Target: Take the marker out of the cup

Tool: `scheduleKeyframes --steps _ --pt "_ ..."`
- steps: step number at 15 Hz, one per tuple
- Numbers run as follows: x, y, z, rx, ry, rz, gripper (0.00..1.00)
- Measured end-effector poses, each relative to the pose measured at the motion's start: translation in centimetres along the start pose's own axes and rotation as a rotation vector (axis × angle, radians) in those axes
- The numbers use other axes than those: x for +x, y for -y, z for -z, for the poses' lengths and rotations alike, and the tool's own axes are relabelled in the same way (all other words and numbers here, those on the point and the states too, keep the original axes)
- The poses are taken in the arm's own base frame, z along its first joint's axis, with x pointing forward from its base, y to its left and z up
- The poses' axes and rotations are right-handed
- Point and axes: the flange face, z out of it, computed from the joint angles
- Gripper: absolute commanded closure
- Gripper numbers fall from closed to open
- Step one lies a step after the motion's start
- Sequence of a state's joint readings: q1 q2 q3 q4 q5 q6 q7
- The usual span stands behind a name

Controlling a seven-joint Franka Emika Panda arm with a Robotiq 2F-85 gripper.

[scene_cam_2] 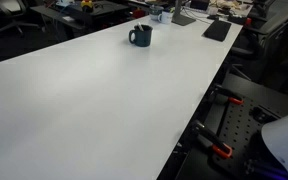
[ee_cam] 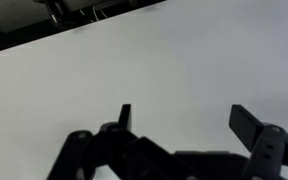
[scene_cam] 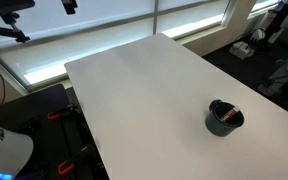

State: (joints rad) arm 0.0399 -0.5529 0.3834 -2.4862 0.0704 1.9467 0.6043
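Observation:
The dark blue-grey cup (scene_cam: 224, 118) stands upright on the white table (scene_cam: 144, 90), near its right end. A thin reddish-orange marker (scene_cam: 231, 112) leans inside it. The cup also shows far off in an exterior view (scene_cam_2: 140, 36), where the marker's light top can be seen poking out. In the wrist view my gripper (ee_cam: 187, 120) is open and empty, with only bare white tabletop between its two black fingers. The cup and the marker are out of the wrist view. The gripper shows at the upper left of the first exterior view.
The table's long edges run close by in both exterior views. Black frames with orange clamps (scene_cam_2: 224, 150) stand beside it. A white robot part (scene_cam_2: 284, 140) is at the lower right. Desks with clutter (scene_cam_2: 184, 15) lie beyond the cup. Windows (scene_cam: 104, 30) are behind the table.

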Motion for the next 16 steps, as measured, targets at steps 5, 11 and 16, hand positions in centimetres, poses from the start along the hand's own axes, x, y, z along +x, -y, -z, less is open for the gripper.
scheduleKeyframes --steps 5,11,16 --pt "0.6 -0.7 -0.2 0.001 0.008 -0.012 0.00" --pt "2.4 -2.1 -1.7 0.013 0.062 -0.056 0.00" --pt "3.5 -2.2 -2.3 0.006 0.029 -0.065 0.00"
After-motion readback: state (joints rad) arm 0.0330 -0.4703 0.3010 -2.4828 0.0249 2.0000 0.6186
